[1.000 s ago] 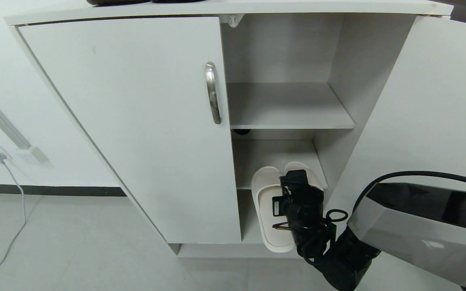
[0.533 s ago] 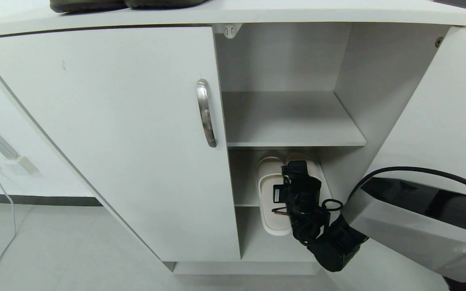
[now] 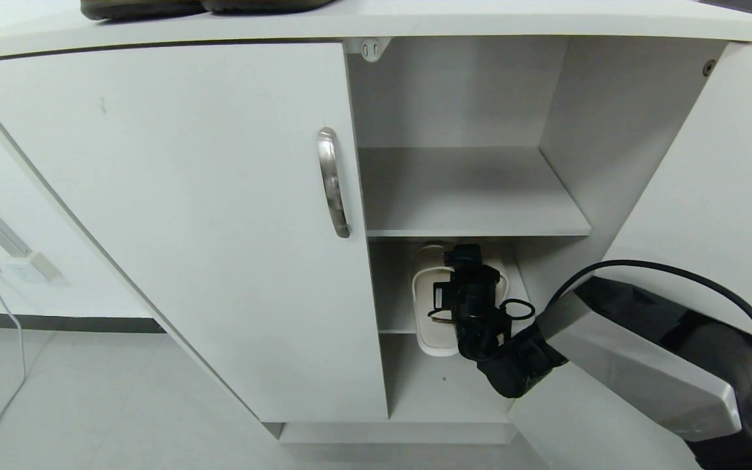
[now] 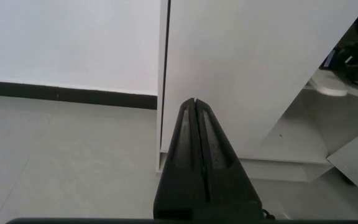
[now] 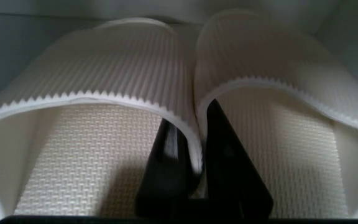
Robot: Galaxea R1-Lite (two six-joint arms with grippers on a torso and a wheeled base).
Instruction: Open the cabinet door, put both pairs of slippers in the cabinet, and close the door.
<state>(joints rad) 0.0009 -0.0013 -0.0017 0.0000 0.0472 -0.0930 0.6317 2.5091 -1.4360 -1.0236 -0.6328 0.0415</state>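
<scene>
Closest to me, my left gripper (image 4: pixel 196 109) hangs low over the grey floor (image 4: pixel 55 155) in front of the closed left door (image 3: pixel 173 215), its two black fingers pressed flat together with nothing between them. My right arm comes in from the lower right, past the open right door (image 3: pixel 709 196). The right gripper (image 3: pixel 462 261) is clamped on the pair of white slippers (image 3: pixel 427 307). In the right wrist view its fingers (image 5: pixel 166 165) pinch the two ribbed inner edges together, one slipper on each side of the right gripper (image 5: pixel 194 168).

The slippers sit side by side at the middle shelf (image 3: pixel 390 320) of the cabinet (image 3: pixel 415 23). Their toes are tucked in under the upper shelf (image 3: pixel 467 196) and their heels stick out past the middle shelf's front edge. I cannot tell whether the soles touch the board.

Farther back, a metal handle (image 3: pixel 331 183) runs upright on the closed door. On the cabinet top lies a dark pair of slippers (image 3: pixel 147 8)
</scene>
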